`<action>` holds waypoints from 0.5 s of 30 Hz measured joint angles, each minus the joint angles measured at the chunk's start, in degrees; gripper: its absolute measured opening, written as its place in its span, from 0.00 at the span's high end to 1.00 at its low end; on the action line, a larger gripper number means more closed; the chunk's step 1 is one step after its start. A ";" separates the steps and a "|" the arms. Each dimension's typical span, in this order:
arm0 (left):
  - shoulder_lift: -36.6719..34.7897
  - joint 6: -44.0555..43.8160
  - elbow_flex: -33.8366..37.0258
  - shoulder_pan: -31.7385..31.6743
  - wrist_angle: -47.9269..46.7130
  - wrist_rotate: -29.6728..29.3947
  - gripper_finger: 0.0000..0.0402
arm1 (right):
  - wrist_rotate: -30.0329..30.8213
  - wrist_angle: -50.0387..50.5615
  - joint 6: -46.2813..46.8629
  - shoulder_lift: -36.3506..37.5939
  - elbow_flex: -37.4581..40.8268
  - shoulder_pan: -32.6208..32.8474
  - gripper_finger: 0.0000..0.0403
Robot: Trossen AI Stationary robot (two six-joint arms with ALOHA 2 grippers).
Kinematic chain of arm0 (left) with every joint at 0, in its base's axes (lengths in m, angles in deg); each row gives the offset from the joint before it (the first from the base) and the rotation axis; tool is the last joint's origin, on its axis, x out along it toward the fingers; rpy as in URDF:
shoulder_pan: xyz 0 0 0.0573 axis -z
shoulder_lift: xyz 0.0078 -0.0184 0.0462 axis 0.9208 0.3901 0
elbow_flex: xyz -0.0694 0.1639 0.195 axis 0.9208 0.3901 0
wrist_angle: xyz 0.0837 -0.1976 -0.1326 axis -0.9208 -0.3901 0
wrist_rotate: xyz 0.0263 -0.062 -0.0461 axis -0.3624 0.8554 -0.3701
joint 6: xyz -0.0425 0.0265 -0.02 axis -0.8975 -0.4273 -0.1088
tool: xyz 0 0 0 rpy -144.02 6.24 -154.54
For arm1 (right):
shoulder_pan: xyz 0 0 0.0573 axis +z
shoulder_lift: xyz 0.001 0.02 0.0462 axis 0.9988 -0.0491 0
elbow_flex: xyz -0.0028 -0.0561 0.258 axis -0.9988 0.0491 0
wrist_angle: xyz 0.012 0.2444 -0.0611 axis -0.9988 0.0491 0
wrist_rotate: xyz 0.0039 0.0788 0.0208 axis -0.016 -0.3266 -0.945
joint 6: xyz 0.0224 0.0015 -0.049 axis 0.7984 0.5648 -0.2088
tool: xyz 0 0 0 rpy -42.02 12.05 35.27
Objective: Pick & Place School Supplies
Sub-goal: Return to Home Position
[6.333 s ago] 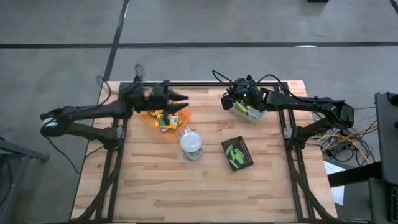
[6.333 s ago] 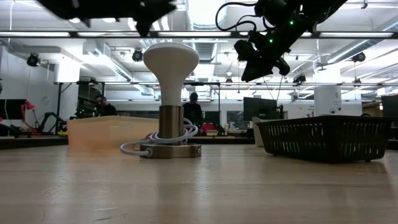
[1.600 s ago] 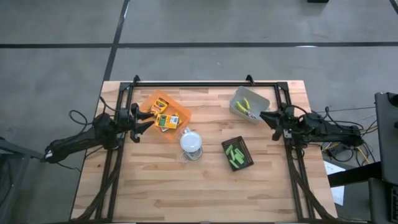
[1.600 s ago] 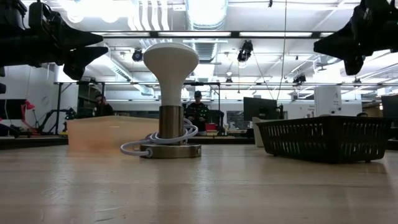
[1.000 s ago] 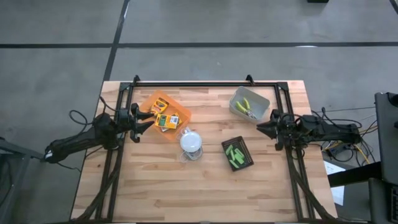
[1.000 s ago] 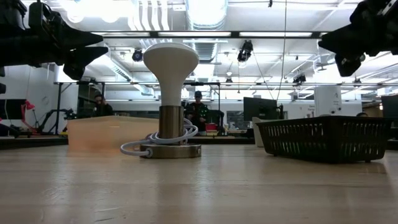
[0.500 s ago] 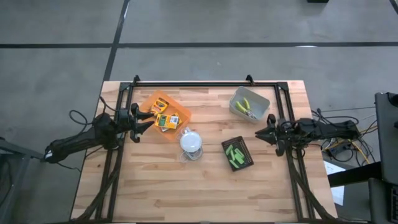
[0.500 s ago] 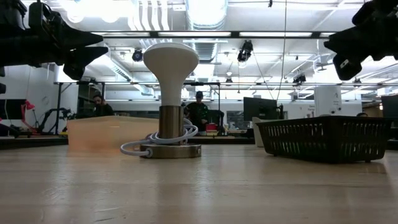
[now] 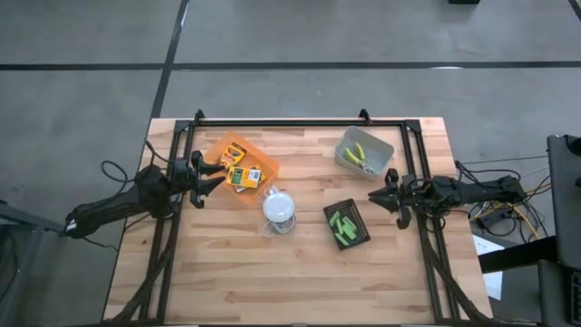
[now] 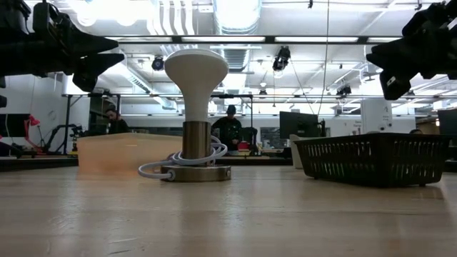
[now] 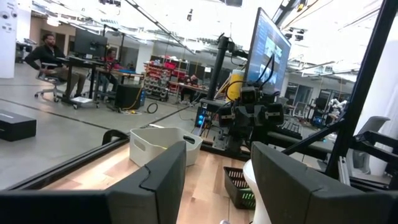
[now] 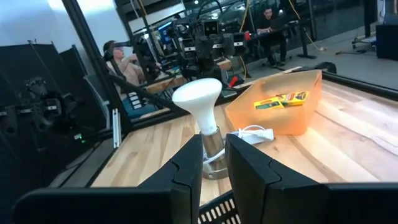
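Yellow-and-green boxes (image 9: 238, 173) lie in the orange tray (image 9: 227, 148) at the far left. Tools with yellow-green handles (image 9: 360, 156) lie in the grey tray (image 9: 379, 145) at the far right. Bright green chunks (image 9: 343, 222) lie in the black basket (image 9: 359, 238) right of centre. My left gripper (image 9: 218, 173) hangs open above the table's left edge, beside the orange tray, with nothing between its fingers (image 11: 158, 180). My right gripper (image 9: 372, 197) hangs above the right edge between the grey tray and the black basket. It points level toward the table's left, and only a narrow, empty gap (image 12: 214, 180) separates its fingers.
A white domed lamp (image 9: 280, 209) on a metal base with a coiled white cord stands at the table's middle, between the two grippers. A black frame (image 9: 281, 121) runs along the far edge and both sides. Bare wood covers the near half. People sit in the room beyond.
My right gripper has swung toward the table's near edge and sunk a little, its fingers tipping to level. It now points between the grey tray and the black basket. The gap between its fingers is the same.
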 joint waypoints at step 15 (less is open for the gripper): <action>0.00 0.00 0.00 0.00 0.00 0.00 0.53 | 2.55 -0.28 0.89 -5.12 -0.02 -0.02 0.83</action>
